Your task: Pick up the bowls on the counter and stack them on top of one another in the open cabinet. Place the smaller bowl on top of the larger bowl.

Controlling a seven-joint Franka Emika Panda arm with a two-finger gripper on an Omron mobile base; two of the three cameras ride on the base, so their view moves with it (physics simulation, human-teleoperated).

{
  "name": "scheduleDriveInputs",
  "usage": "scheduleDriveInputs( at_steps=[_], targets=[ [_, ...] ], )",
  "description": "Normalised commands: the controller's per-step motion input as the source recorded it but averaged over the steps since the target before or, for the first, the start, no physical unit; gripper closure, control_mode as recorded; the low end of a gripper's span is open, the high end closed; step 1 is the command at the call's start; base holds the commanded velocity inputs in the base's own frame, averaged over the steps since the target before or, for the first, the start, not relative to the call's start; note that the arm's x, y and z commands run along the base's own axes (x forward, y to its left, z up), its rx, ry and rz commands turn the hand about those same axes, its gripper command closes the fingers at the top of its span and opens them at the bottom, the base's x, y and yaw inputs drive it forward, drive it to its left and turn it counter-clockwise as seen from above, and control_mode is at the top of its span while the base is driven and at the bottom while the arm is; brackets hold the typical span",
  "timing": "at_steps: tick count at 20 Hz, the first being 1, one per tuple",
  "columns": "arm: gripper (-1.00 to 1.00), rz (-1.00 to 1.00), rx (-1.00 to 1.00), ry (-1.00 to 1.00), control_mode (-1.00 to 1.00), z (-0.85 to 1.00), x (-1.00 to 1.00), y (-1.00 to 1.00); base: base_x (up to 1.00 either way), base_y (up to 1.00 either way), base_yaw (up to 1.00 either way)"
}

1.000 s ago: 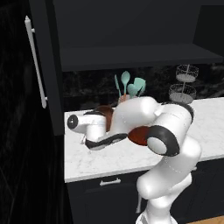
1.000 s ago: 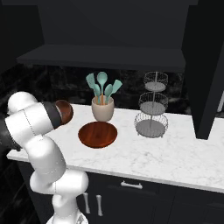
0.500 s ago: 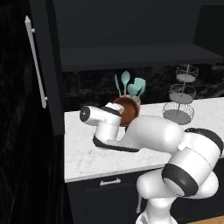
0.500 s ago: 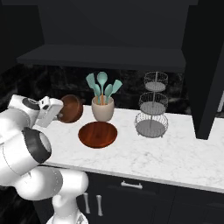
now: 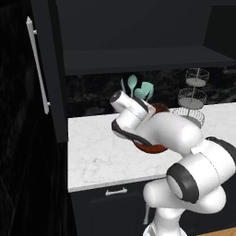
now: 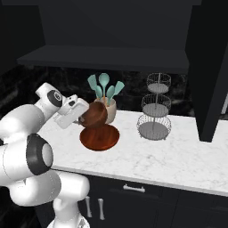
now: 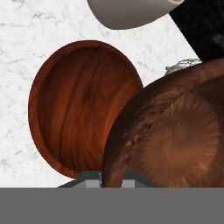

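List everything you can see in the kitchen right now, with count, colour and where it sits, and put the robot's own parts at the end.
smaller bowl: one, dark brown, held in the air above the larger bowl
larger bowl: one, reddish-brown, on the counter
utensil cup: one, beige, holding teal utensils, behind the bowls
wire tiered stand: one, grey, on the counter to the right
cabinet: one, black, open above the counter; door with silver bar handle
drawers: dark, silver handles, under the counter
arm: one, white with dark joints
hand: one, shut on the smaller bowl
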Motion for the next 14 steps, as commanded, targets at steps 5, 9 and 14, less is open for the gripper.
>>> scheduleDriveInputs(
  at_steps=[5, 9, 14],
  targets=[
    [1.00, -0.03, 0.00, 0.06, -1.00, -0.46, 0.06, -0.09, 0.00, 0.00, 0.00],
    [1.00, 0.00, 0.00, 0.06, -1.00, -0.44, 0.17, 0.00, 0.00, 0.00, 0.00],
    [1.00, 0.00, 0.00, 0.01, -1.00, -0.34, 0.30, 0.00, 0.00, 0.00, 0.00]
  ],
)
